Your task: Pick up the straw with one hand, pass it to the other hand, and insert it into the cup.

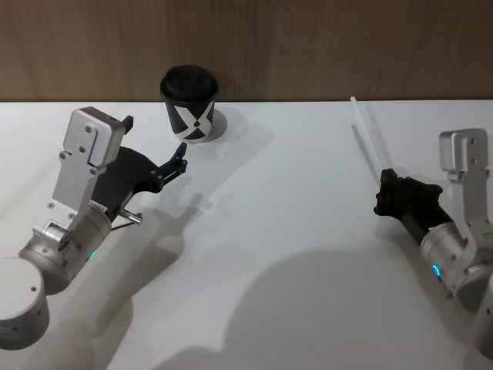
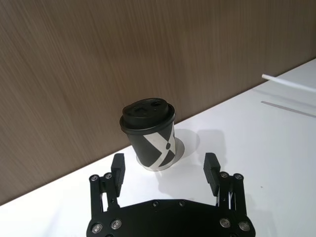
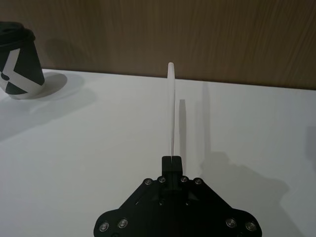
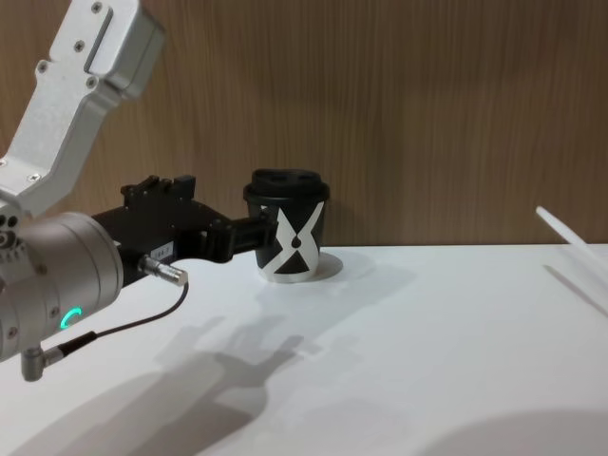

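While the right gripper (image 1: 383, 194) sits at the right middle of the head view, its fingers are pressed together on the near end of the straw (image 3: 172, 106). The rest of the straw juts free toward the wooden wall (image 1: 308, 46), and its tip reaches the upper right of that view. In the chest view the straw slants above the table (image 1: 277, 254) and casts a thin shadow beneath it, so it appears lifted clear. Gripping it by one end looks deliberate, as it leaves most of the length bare for a second grasp.

The left gripper (image 1: 180, 159), left of centre in the head view, has its fingers spread wide and points at the cup (image 1: 190, 104), stopping just short of it. The cup stands upright by the wall at the upper left of centre with its lid (image 2: 148, 112) on, well apart from the straw. The pick-up seems done and the hand-over not yet begun. For the hand-over, the spread left gripper would need to turn from the cup toward the straw's free length.
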